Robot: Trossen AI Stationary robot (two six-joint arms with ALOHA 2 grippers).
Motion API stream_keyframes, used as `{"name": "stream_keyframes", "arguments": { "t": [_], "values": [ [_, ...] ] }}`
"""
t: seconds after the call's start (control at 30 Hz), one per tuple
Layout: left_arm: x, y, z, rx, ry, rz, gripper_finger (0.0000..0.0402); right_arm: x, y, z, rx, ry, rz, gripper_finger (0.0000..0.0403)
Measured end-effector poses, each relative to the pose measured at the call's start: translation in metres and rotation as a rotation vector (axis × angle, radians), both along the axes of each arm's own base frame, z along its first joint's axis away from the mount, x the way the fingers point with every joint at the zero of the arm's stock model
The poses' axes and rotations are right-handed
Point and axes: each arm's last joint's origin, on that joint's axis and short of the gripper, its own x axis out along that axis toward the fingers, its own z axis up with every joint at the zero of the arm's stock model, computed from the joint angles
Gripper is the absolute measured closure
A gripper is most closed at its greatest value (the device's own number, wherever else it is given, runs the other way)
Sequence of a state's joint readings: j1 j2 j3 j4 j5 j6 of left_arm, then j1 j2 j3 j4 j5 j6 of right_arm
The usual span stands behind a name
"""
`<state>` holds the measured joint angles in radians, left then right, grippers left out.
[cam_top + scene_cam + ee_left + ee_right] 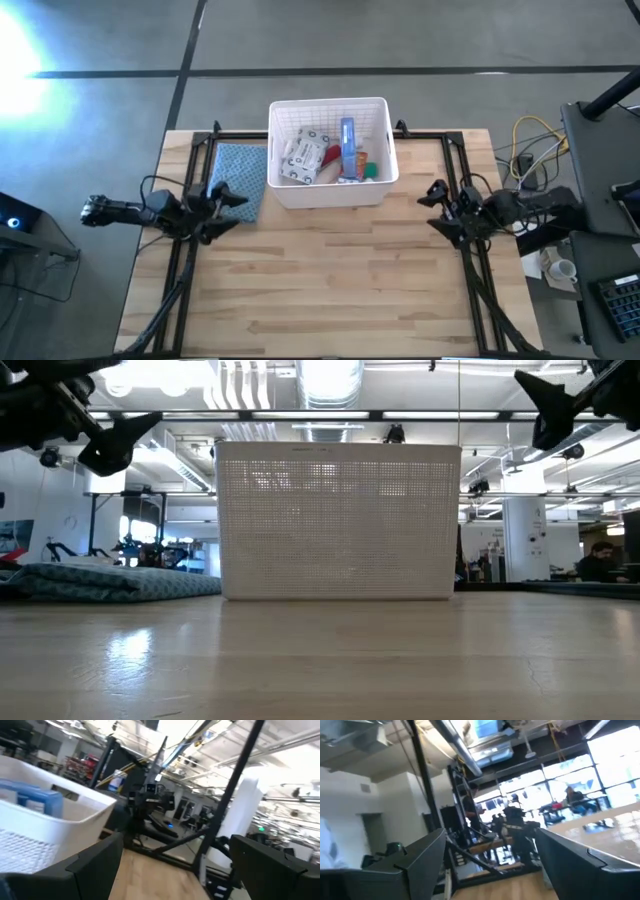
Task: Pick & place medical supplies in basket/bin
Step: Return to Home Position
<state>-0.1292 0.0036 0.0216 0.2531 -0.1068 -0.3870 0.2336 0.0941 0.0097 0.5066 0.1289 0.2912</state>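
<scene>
Far-centre on table point(330, 285): basket point(332, 192) w/ supplies inside, i.e. pouch point(300, 156), blue pack point(347, 146), red tube point(331, 158). L gripper point(236, 208) left of it by blue cloth point(240, 165), R gripper point(430, 210) to right; fingers apart on both.

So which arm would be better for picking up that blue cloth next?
The left one, probably. The left gripper hangs open right at the edge of the blue cloth, while the right gripper sits open on the other side of the basket.
</scene>
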Motion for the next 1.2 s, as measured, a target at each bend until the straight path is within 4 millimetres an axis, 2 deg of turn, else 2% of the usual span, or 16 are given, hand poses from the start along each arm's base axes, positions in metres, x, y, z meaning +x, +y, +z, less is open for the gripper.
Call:
{"name": "stream_keyframes", "arguments": {
  "t": [0.2, 0.4, 0.57, 0.77, 0.97, 1.07, 1.2],
  "values": [
    [0.002, 0.008, -0.007, -0.034, 0.045, 0.053, 0.0059, -0.003, -0.008, -0.006, -0.039, 0.041, -0.015, 0.0107],
    [0.003, 0.009, -0.011, -0.016, 0.093, -0.056, 0.0059, -0.002, -0.011, -0.008, -0.075, 0.059, 0.041, 0.0099],
    [0.005, 0.01, -0.026, -0.028, 0.247, -0.001, 0.0059, 0.003, -0.012, -0.022, -0.074, 0.214, 0.014, 0.0096],
    [0.01, 0.012, -0.032, -0.066, 0.332, 0.041, 0.0059, 0.007, -0.012, -0.037, -0.053, 0.386, 0.017, 0.0102],
    [0.014, 0.012, -0.04, -0.067, 0.412, 0.044, 0.0059, 0.009, -0.012, -0.044, -0.055, 0.456, 0.018, 0.0106],
    [0.014, 0.011, -0.039, -0.064, 0.404, 0.033, 0.0059, 0.01, -0.012, -0.045, -0.053, 0.469, 0.019, 0.0103],
    [0.009, 0.01, -0.031, -0.064, 0.312, 0.026, 0.0059, 0.008, -0.012, -0.042, -0.052, 0.439, 0.019, 0.0098]
  ]
}}
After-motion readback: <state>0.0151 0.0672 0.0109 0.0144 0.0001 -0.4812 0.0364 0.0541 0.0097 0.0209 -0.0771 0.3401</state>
